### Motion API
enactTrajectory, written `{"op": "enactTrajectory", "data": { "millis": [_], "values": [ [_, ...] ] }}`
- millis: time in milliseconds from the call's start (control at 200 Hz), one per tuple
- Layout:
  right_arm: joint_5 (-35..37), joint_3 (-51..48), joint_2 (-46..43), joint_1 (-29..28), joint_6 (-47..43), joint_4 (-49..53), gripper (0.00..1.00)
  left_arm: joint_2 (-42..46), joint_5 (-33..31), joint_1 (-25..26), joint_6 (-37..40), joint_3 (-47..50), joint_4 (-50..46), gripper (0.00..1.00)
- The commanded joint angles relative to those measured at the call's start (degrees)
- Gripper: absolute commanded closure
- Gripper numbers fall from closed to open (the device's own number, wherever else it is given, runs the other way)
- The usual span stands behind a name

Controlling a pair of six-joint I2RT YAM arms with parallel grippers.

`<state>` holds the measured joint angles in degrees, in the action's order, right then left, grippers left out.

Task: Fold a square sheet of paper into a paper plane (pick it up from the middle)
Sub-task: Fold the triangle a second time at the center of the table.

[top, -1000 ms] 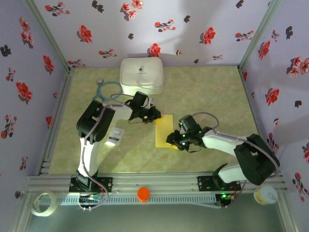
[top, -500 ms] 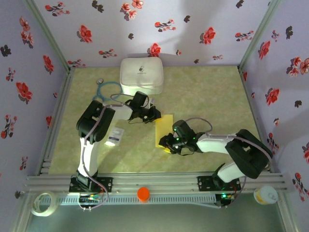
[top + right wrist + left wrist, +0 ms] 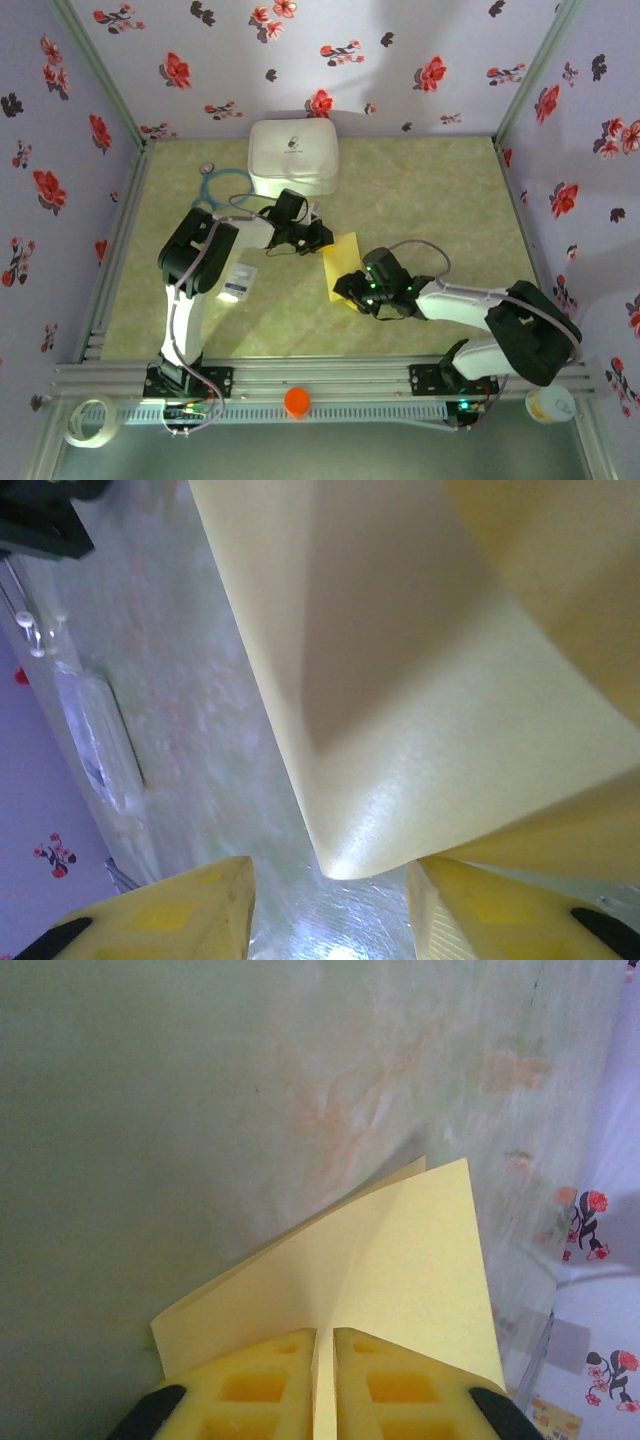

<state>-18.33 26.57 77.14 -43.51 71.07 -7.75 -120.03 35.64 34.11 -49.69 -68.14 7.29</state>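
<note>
Thin yellow square paper sheet [image 3: 400,1260]: light, limp; judged best gripped at its fold. Left pincer [image 3: 323,1360] clamps there; right pincer [image 3: 330,900] stands apart.

Seen from above, the right gripper [image 3: 348,291] covers the near end of the square sheet of paper [image 3: 342,258], and the left gripper [image 3: 320,238] hides its far corner. In the left wrist view the yellow pads [image 3: 250,1390] run off the bottom edge; in the right wrist view the sheet, blurred, spills past the top and right edges
</note>
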Motion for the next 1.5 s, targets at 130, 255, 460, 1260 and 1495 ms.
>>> {"op": "enactTrajectory", "data": {
  "millis": [130, 255, 460, 1260, 1495],
  "values": [
    [3.09, 1.05, -2.49, 1.55, -2.74, 3.63, 0.53, -2.11, -1.1, 0.7, -0.6, 1.62, -4.56, 0.87],
    [3.39, 0.87, -4.08, 2.17, -3.23, 5.19, 0.51, -2.23, -1.08, 0.7, -0.71, 1.43, -4.56, 0.87],
    [4.61, 0.15, -6.46, 3.11, -3.35, 6.64, 0.48, -2.41, -1.1, 0.75, -0.67, 1.26, -4.65, 0.87],
    [5.93, -1.82, -10.55, 8.22, -3.49, 3.74, 0.45, -2.84, -1.01, 0.79, -0.67, 0.99, -4.57, 0.87],
    [1.53, -1.78, -6.97, 11.1, -3.83, -1.47, 0.42, -2.76, -0.99, 0.97, -0.81, 1.08, -4.39, 0.87]
  ]
}}
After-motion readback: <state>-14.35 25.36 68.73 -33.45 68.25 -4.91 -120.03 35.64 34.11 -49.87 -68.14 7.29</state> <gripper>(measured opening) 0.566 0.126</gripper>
